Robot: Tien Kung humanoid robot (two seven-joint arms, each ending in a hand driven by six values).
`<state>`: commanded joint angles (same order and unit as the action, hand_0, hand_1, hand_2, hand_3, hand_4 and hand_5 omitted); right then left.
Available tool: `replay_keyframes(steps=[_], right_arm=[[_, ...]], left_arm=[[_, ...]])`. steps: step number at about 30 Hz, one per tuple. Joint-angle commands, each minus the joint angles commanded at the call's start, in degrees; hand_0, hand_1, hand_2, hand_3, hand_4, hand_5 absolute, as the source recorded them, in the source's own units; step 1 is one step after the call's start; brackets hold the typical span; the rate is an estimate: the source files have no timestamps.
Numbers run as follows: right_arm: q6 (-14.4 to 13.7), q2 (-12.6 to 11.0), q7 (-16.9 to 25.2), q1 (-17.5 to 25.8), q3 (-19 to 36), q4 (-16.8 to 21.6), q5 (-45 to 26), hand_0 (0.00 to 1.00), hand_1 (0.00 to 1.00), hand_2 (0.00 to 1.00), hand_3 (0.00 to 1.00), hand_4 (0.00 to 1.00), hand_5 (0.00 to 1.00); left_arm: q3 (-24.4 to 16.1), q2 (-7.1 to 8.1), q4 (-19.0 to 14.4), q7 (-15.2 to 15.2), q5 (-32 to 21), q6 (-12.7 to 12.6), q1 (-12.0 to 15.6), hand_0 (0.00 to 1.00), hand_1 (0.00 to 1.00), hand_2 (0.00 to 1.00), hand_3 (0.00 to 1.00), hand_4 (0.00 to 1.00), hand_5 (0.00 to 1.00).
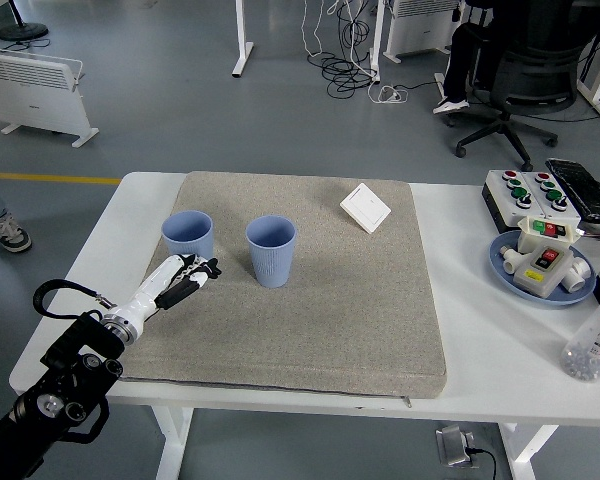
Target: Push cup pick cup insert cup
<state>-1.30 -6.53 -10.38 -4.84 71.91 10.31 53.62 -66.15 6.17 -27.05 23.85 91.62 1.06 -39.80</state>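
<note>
bottle [593, 346] cropped at right edge

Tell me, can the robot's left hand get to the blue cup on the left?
Probably yes. The left hand sits on the grey mat just in front of the left cup, with nothing between them. The other cup stands off to the side, out of the way.

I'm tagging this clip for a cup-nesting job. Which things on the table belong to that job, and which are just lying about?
Job:
left cup
right cup
left hand, just below the left cup
grey mat they stand on

Lying about:
white switch plate
button box
blue plate of parts
plastic bottle
</note>
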Motion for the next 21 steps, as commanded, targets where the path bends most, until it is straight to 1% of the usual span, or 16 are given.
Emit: replay_keyframes(steps=[6,10,13,16,21], right_arm=[[0.03,0.01,-0.02,-0.01,-0.24,0.00,-0.04,0.754,0.630,0.649,0.561,0.080,0.474],[0.03,0.02,-0.04,-0.10,-0.34,0.00,-0.05,0.754,0.630,0.649,0.561,0.080,0.473],[0.04,0.02,-0.07,-0.17,-0.37,0.00,0.01,0.754,0.630,0.649,0.560,0.080,0.474],[0.06,0.02,-0.05,-0.29,-0.55,0.00,-0.05,0.754,0.630,0.649,0.560,0.080,0.474],[0.06,0.02,-0.04,-0.35,-0.85,0.00,-0.33,0.754,0.631,0.649,0.561,0.080,0.474]], left_arm=[[0.12,-0.88,1.98,0.72,-0.35,-0.05,-1.10,0.781,0.702,0.642,0.582,0.593,0.998],[0.33,-1.99,4.11,1.23,-0.40,-0.11,-2.44,0.780,0.703,0.641,0.580,0.589,0.998],[0.53,-2.42,5.21,1.40,-0.30,-0.11,-3.19,0.786,0.706,0.641,0.581,0.587,0.998],[-0.16,-2.98,7.12,1.61,0.58,-0.18,-4.35,0.786,0.706,0.641,0.581,0.587,0.998],[-0.75,-3.65,8.81,2.12,1.44,-0.52,-5.69,0.787,0.710,0.646,0.583,0.584,0.998]])
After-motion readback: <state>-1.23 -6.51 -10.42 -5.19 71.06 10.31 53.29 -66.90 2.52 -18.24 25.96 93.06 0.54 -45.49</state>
